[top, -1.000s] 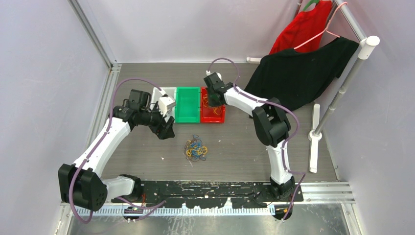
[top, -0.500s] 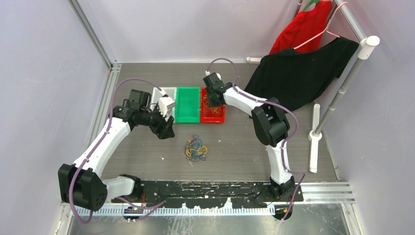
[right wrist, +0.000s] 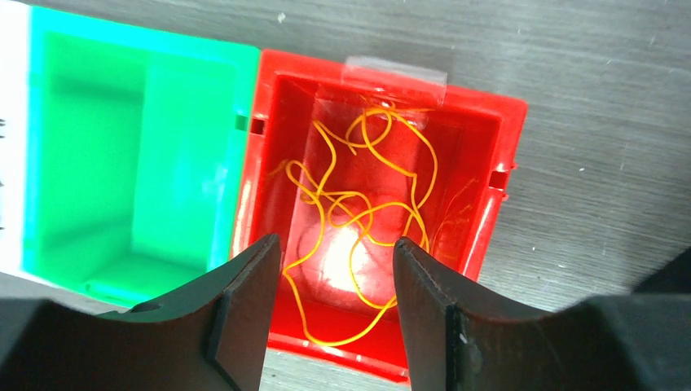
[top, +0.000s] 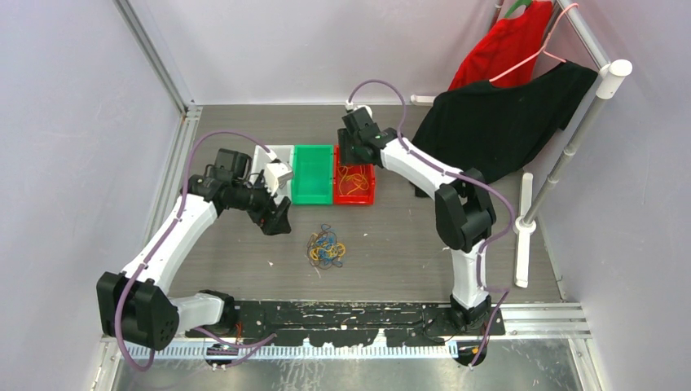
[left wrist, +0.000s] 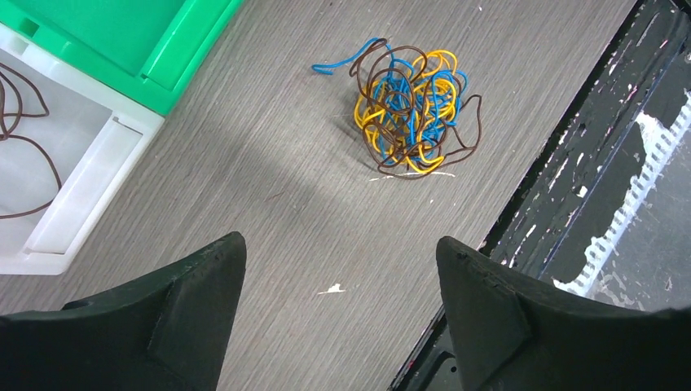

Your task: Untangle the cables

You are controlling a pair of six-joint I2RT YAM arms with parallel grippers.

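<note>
Jaws on both arms stand spread, nothing pinched. Left gripper (left wrist: 338,261) hangs over bare table (left wrist: 269,187), angled at the tangle of cables (left wrist: 407,110): blue, yellow and brown strands knotted in one clump, lying between the bins and the black base rail (left wrist: 570,163). Right gripper (right wrist: 336,252) hovers above the red bin (right wrist: 489,204), fingers straddling loose orange-yellow strands (right wrist: 358,204) on its floor, not touching them.

Looks like sort-by-colour: yellow in red, one brown strand (left wrist: 24,106) in the white bin (left wrist: 81,187), green bin (right wrist: 122,163) bare, presumably for blue. On that reading, right is over its drop point and left is placed for the next pull.

Room: the clump has open table on every side, with the bins' front edge closest, so come in from above or from the rail side. The bins sit wall to wall in a row, so right should lift clear of the red rim before swinging. Black shirt (top: 489,122) hangs well off to its right.
</note>
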